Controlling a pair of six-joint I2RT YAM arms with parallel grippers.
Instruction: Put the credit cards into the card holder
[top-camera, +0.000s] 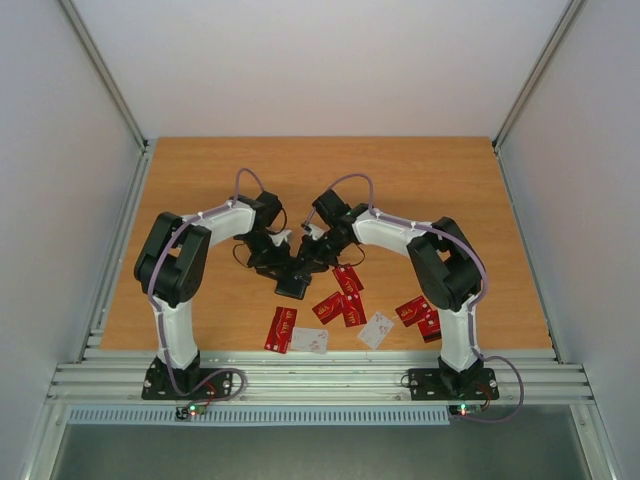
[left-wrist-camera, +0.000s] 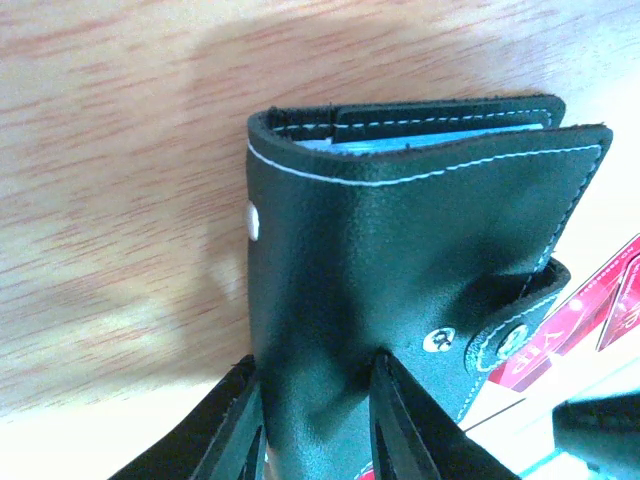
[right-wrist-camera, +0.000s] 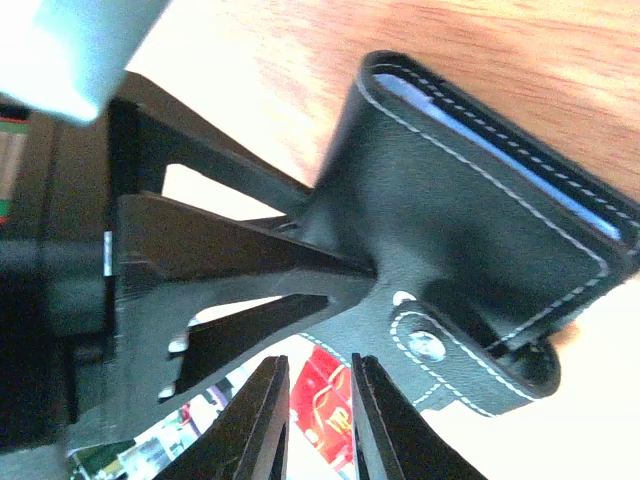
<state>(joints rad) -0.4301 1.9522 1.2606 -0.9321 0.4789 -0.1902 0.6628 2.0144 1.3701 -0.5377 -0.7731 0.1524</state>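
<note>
The black card holder (left-wrist-camera: 400, 240) is folded shut, its snap tab (left-wrist-camera: 510, 340) hanging at the lower right. A pale blue inner edge shows along its top. My left gripper (left-wrist-camera: 318, 405) is shut on its lower part and holds it over the table; the holder also shows in the top view (top-camera: 292, 287). My right gripper (right-wrist-camera: 318, 400) sits just beside the tab (right-wrist-camera: 430, 345), its jaws a narrow gap apart with nothing between them. A red credit card (right-wrist-camera: 330, 400) shows on the table through that gap. Several red and white credit cards (top-camera: 349, 281) lie near the front.
More cards lie in the top view: a red one (top-camera: 281, 328) and a white one (top-camera: 310, 340) at front centre, a white one (top-camera: 378, 330), and two red ones (top-camera: 412, 311) by the right arm's base. The front table edge (top-camera: 320, 352) is close in front of them.
</note>
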